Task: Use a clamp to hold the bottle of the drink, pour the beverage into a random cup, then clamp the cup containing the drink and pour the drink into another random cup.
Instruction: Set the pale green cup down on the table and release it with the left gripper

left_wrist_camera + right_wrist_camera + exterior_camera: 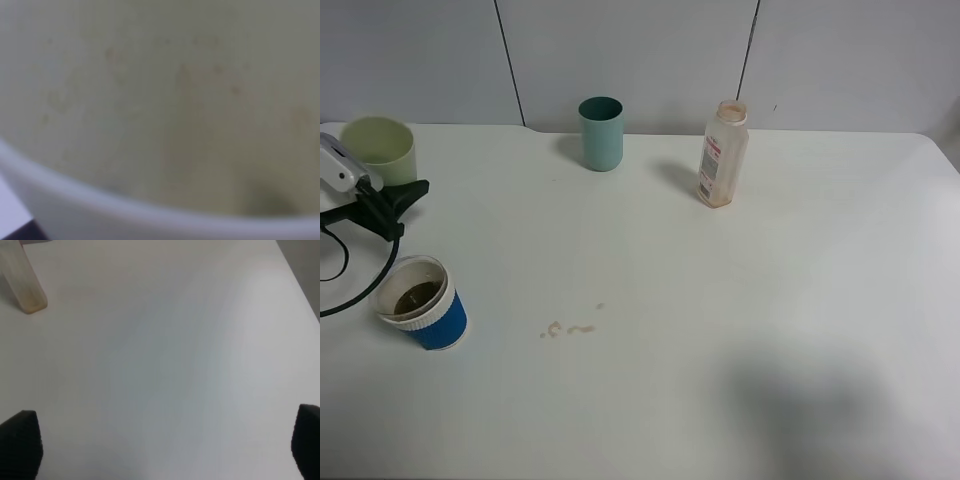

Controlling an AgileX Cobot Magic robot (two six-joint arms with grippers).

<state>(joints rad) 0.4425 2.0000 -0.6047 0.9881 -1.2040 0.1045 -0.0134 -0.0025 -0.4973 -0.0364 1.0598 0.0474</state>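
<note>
Exterior high view takes in the white table [720, 330] first, with everything spread well apart on it. At the far left edge the left gripper [405, 195] reaches in on its black arm beside the pale yellow-green cup [382, 148]; its jaws are closed together, and the left wrist view is filled by that cup's inner wall [160, 100], stained with faint brownish streaks and seemingly emptied, so the claw appears to be pinched on the cup wall, though the exact contact is not visible. Near the back centre stands the darker teal tumbler [601, 133], untouched and upright. To its right the bottle of the drink [722, 155] stands upright with no cap, looking nearly drained. In front of the left gripper sits the short blue cup [422, 303], holding the dark brown beverage [417, 296], so both pours look done. The right gripper [160, 445] hangs over bare table with its jaws spread fully wide and nothing between them, the bottle's base [25, 285] far off in its view. A few small brown drips [568, 328] mark the table near the middle. The yellow-green cup is likely light, thin and slightly flexible plastic with a wet, slippery inside; gripping at the rim wall suits it, with gentle pressure so it does not deform or slip.
</note>
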